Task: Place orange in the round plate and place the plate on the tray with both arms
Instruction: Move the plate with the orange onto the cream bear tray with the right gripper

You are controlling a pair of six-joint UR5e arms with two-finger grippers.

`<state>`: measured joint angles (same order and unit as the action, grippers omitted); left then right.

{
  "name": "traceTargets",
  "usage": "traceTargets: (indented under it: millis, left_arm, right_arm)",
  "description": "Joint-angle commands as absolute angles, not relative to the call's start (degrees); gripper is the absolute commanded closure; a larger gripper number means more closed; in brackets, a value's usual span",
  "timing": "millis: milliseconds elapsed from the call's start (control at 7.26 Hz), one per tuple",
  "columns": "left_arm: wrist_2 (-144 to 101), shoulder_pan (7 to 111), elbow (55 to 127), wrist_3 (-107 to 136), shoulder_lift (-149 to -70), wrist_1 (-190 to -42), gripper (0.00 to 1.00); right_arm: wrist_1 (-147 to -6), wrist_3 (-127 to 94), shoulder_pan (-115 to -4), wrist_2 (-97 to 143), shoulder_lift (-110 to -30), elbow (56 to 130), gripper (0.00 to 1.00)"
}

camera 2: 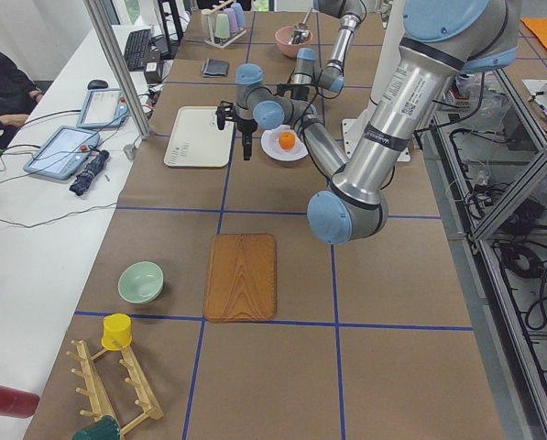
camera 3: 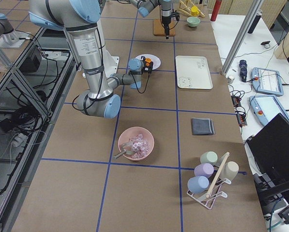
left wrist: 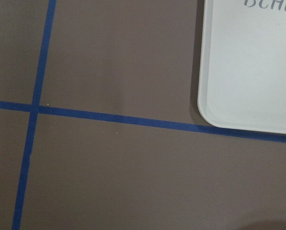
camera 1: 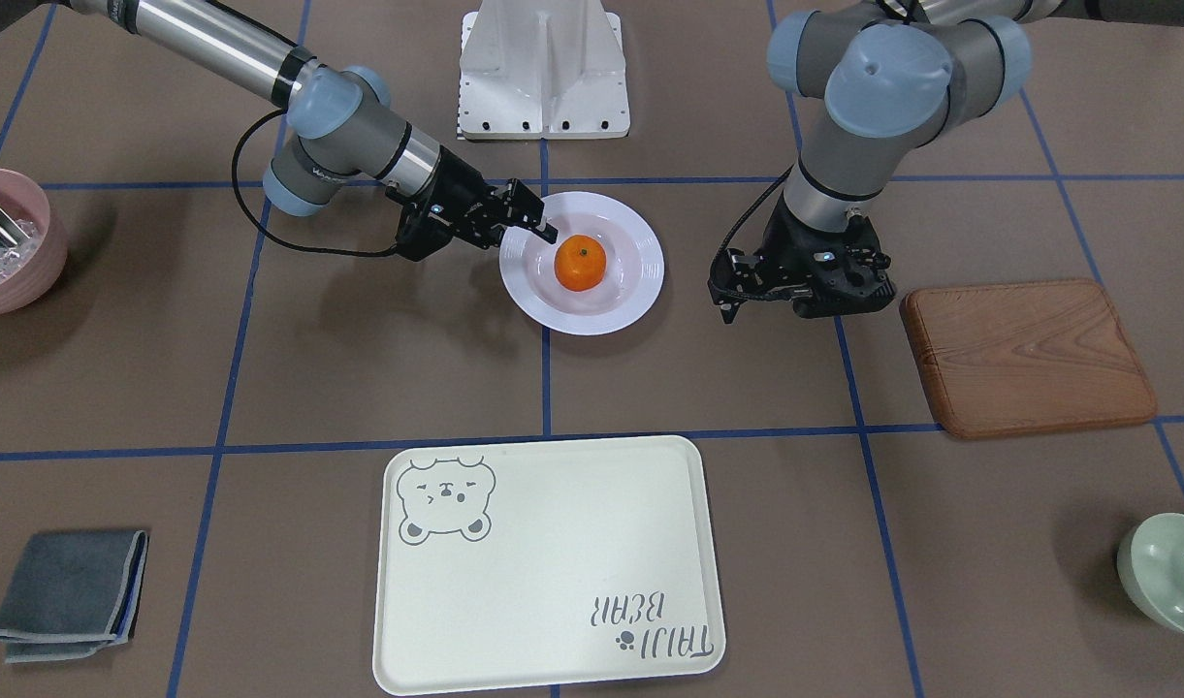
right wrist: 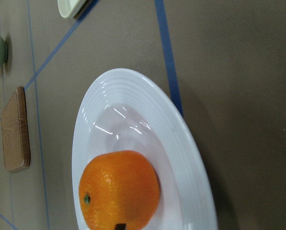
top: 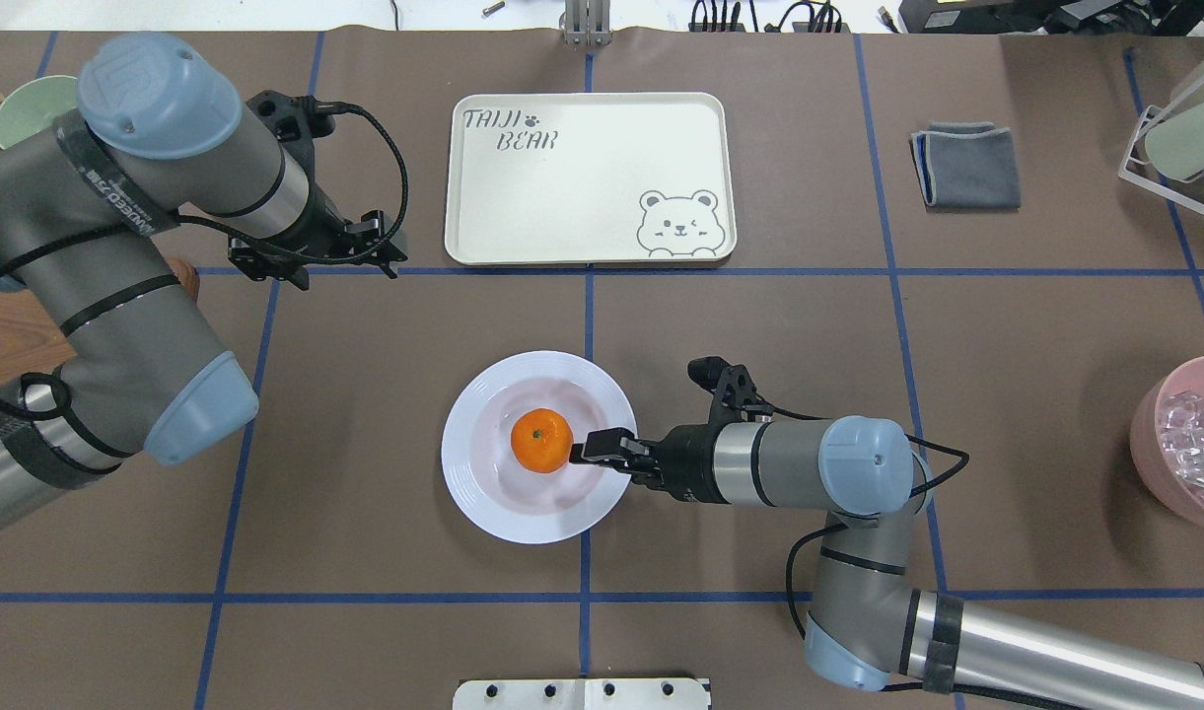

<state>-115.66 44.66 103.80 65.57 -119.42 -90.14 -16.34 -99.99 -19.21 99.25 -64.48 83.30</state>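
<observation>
With the orange (top: pixel 541 440) sitting in the round plate (top: pixel 463 463) just ahead of the right end effector (top: pixel 590 449), whose finger gap we cannot tell, we should bring the wide-apart left end effector (top: pixel 320 258) to the opposite rim, then lift level toward the tray (top: pixel 582 197).

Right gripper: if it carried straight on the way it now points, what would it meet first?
Most likely the orange, lying in the round plate just ahead of the right gripper; relative height is hard to judge.
</observation>
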Motion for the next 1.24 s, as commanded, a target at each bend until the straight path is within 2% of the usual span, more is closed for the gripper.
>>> traceTargets:
  millis: [0, 275, 413, 826, 1101]
  left_arm:
    - [-115.7, 44.8, 104.2, 65.5, -118.7, -90.1, 0.02]
    - [-115.6, 47.9, 107.0, 60.1, -115.2, -88.7, 0.02]
    - [-115.8, 51.3, 108.6, 52.1, -110.3, -88.4, 0.02]
    - [-118.6, 62.0, 107.7, 31.3, -101.7, -88.5, 0.02]
    - [-119.5, 66.3, 105.0, 23.5, -99.5, -89.3, 0.02]
  right_arm:
    - [-16.3, -100.3, -18.8, 97.7, -63.4, 83.6, 1.0]
    - [-16.2, -100.4, -18.3, 94.4, -62.3, 83.6, 1.0]
    - [-16.1, -101.7, -18.3, 92.7, -61.4, 83.6, 1.0]
    - [-17.7, -104.5, -19.8, 84.0, -56.7, 83.5, 1.0]
    - [-31.4, -109.0, -26.3, 84.2, -52.3, 83.2, 1.0]
